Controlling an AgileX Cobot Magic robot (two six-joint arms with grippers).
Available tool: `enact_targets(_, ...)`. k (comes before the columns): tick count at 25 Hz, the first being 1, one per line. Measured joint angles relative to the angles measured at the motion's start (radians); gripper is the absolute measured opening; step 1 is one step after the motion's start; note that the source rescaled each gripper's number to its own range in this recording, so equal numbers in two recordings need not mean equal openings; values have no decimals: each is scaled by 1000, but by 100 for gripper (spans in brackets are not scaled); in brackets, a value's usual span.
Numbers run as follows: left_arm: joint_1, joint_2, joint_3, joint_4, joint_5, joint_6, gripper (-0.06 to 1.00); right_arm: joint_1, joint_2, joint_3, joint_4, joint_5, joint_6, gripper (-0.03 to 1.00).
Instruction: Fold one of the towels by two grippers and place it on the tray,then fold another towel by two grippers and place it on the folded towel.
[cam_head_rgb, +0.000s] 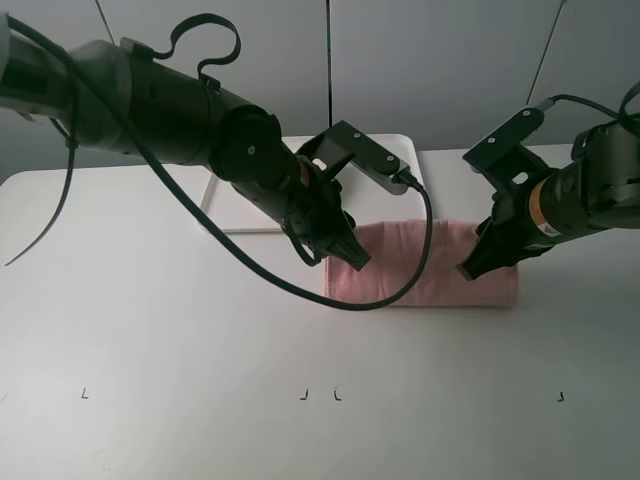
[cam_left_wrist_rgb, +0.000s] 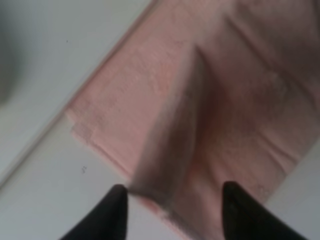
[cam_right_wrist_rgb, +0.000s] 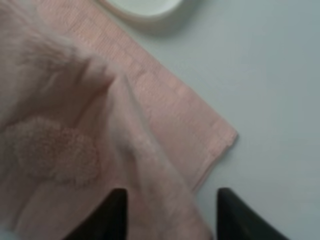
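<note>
Both my tools are released. The left gripper (cam_left_wrist_rgb: 172, 212) and the right gripper (cam_right_wrist_rgb: 170, 212) each have their jaws standing apart, with a soft ridge of cloth rising between them but pinched by neither. The pink towel (cam_head_rgb: 420, 265) lies as a folded strip on the table (cam_head_rgb: 150, 330), right of its middle. Its far edge is just beside the near right corner of the tray (cam_head_rgb: 225, 210), and I have one gripper over each end. My worry is that raised ridge. If I lift away carelessly, a fingertip could snag it and drag the fold open. If I close here, I might catch only the top layer and the strip would sag apart on the way over. My left arm hides most of the tray, so I cannot see the cream towel, and I could stack off-centre.
</note>
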Motion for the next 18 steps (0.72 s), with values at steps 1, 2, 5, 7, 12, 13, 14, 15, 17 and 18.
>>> enact_targets(1, 3, 0, 0, 7, -5, -20, 70, 0, 0, 0, -7, 0, 25, 70)
enact_targets(2, 7, 0, 0, 17, -7, -40, 85, 0, 0, 0, -17, 6, 51, 83)
enact_targets(5, 15, 0, 0, 28, -10, -74, 98, 0, 0, 0, -35, 45, 160, 98)
enact_targets(7, 20, 0, -7, 32, 5, -92, 99, 0, 0, 0, -20, 67, 207, 99)
enact_targets(12, 46, 37, -146, 28, 263, -175, 99, 0, 0, -45, 223, 96, 96, 100)
enact_targets(13, 55, 54, -184, 26, 304, -187, 99, 0, 0, -63, 285, 112, 27, 100)
enact_targets(14, 60, 69, -219, 26, 342, -196, 99, 0, 1, -87, 363, 137, -49, 100)
enact_targets(15, 69, 88, -252, 26, 375, -204, 99, 0, 2, -115, 438, 166, -131, 100)
enact_targets(17, 77, 127, -308, 26, 427, -233, 99, -2, 16, -172, 566, 251, -282, 100)
enact_targets(18, 77, 145, -333, 24, 452, -249, 99, -11, 26, -205, 644, 286, -366, 100)
